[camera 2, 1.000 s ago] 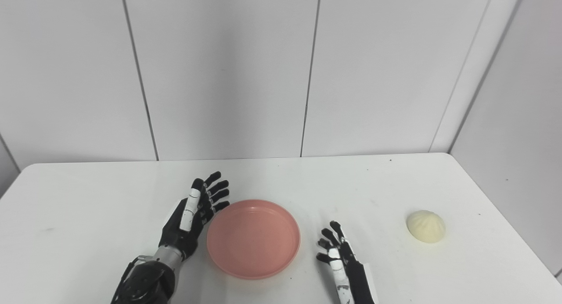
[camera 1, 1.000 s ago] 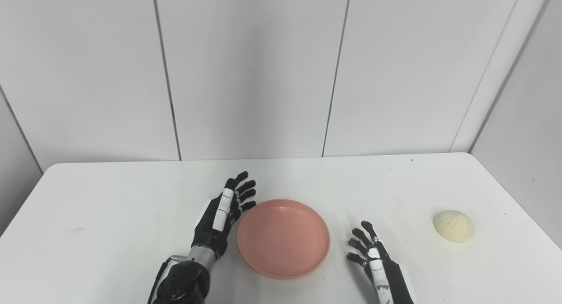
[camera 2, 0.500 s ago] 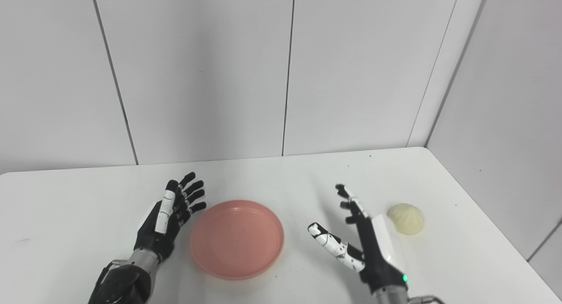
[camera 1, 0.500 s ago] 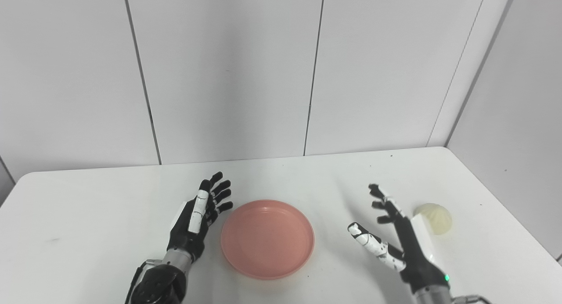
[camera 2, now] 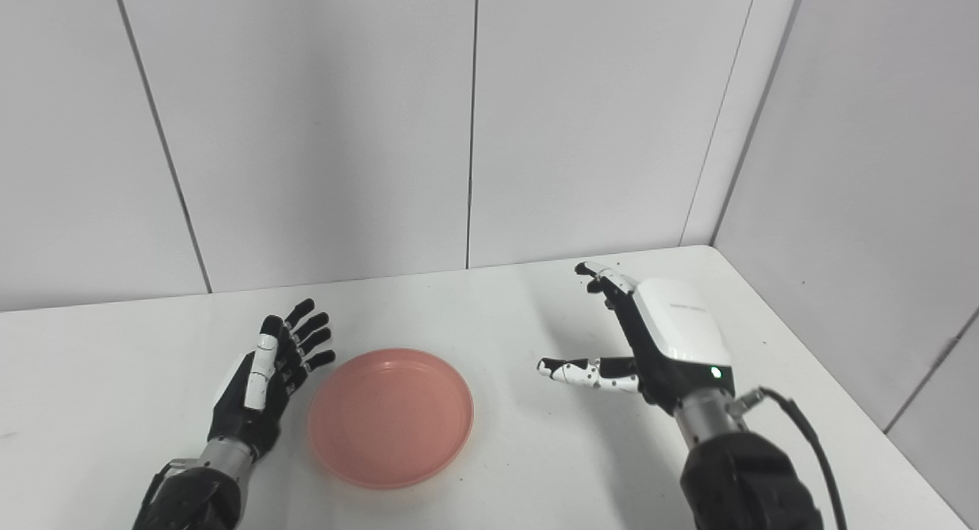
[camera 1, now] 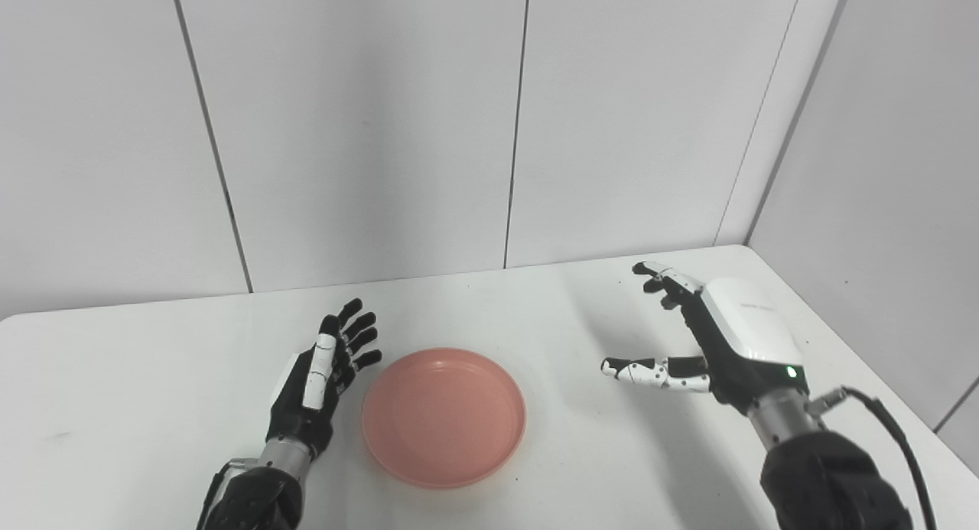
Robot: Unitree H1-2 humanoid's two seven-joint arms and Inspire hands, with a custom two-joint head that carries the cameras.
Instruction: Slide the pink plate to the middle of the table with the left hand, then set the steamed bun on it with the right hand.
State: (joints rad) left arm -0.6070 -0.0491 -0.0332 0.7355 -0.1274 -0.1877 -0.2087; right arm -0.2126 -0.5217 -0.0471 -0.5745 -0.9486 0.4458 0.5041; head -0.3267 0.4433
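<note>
The right hand (camera 1: 726,343) hangs raised above the right part of the white counter (camera 1: 138,377), its white back plate turned upward and a small green light glowing near the wrist. Its fingers (camera 1: 664,281) are spread and reach toward 11 o'clock, while the thumb (camera 1: 639,368) juts out sideways toward 9 o'clock; nothing is in its grip. A black cable (camera 1: 891,430) loops from the wrist down along the dark forearm at 5 o'clock. The steamed bun does not show in either view; the raised hand covers the stretch of counter beneath it, so where the bun lies cannot be told.

The left hand (camera 1: 317,377) lies low at the counter's left-centre, fingers apart and pointing toward 1 o'clock, holding nothing. Its fingertips (camera 1: 369,356) sit just beside the plate's rim at the plate's 10 o'clock; whether they touch the rim cannot be told.

The pink plate (camera 1: 443,417) rests flat on the counter between the two hands, about the middle of the counter's width and toward its near edge. It sits at 3 o'clock from the left hand and at 8 o'clock from the right hand, well apart from the latter.

Grey wall panels (camera 1: 367,125) with dark vertical seams stand behind the counter at 12 o'clock, and another wall meets it on the right.
</note>
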